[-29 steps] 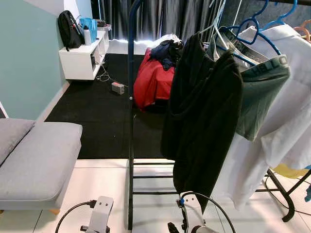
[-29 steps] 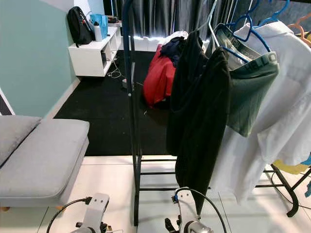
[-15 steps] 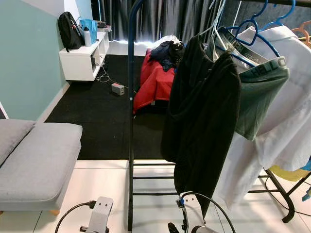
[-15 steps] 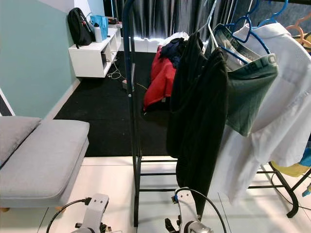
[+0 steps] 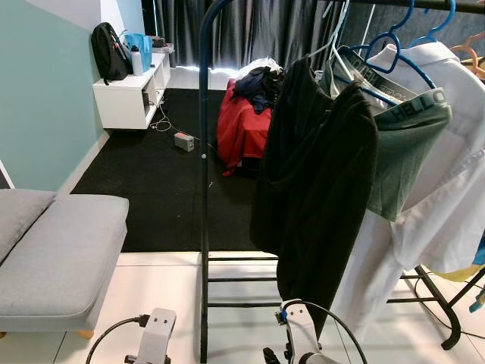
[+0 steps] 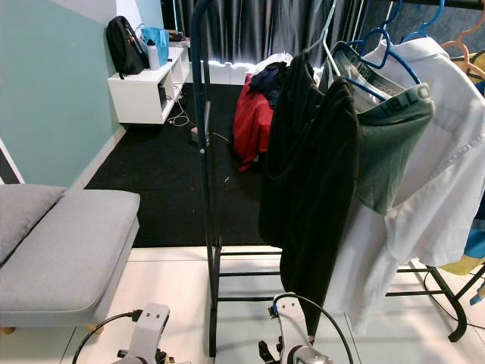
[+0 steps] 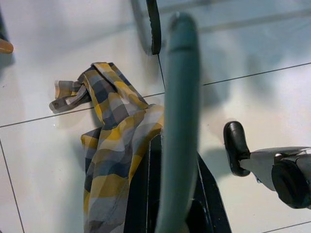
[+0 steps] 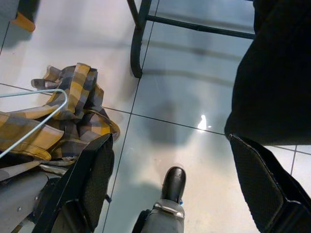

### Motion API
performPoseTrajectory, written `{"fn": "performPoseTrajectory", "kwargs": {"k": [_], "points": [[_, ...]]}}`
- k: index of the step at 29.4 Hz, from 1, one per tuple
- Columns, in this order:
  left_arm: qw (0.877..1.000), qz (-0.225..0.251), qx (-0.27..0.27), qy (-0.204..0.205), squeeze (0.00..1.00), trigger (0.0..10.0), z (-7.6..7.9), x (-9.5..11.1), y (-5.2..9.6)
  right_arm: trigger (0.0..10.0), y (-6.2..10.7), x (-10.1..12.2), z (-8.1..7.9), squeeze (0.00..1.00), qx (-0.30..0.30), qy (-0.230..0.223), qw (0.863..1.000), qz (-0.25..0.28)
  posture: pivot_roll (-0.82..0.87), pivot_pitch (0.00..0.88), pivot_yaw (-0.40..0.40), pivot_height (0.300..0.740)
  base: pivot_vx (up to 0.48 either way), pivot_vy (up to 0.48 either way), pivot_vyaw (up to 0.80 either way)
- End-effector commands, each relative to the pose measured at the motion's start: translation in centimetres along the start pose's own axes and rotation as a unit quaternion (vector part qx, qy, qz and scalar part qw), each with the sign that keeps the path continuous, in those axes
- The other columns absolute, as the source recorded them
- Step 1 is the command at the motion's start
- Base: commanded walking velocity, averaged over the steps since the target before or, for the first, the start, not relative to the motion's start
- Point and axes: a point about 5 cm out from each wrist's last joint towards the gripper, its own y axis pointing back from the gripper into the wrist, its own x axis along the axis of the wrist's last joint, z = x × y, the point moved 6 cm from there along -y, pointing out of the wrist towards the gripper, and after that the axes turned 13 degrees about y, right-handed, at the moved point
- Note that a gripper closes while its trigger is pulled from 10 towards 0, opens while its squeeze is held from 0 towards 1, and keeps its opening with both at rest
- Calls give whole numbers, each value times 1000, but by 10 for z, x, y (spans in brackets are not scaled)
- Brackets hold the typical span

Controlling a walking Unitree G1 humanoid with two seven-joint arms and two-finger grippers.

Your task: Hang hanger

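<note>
- Left claw (image 7: 167, 213) seems to pinch a teal hanger (image 7: 179, 121) with a plaid shirt (image 7: 109, 155).
- Right claw (image 8: 175, 194) spread above the floor (image 8: 184, 107), beside the rack (image 5: 203, 189).

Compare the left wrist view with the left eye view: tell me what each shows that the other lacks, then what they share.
Left wrist view: a yellow and grey checked shirt hanging over the white floor tiles, with a teal hanger running along the left gripper, which is shut on it.

Left eye view: a clothes rack hung with a black garment, a green one and a white shirt; a grey sofa; a black rug; a red pile; a white shelf.

Shared: the white floor tiles.
</note>
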Motion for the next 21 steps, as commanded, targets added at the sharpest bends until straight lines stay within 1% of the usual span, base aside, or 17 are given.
{"fn": "performPoseTrajectory", "kwargs": {"k": [1,12,21], "points": [[1000,-15,7,5,0,10000,-5,-7,0,10000,1,-9,-1,0,0,-9,1000,-12,69,74,-29,740,0,0,0],[1000,-7,10,10,0,10000,-5,-6,0,10000,1,-10,-1,0,2,-7,1000,-14,69,75,-33,740,0,0,0],[1000,-12,8,12,0,10000,-4,-6,0,10000,1,-9,0,0,1,-7,1000,-14,70,79,-33,740,0,0,0]]}}
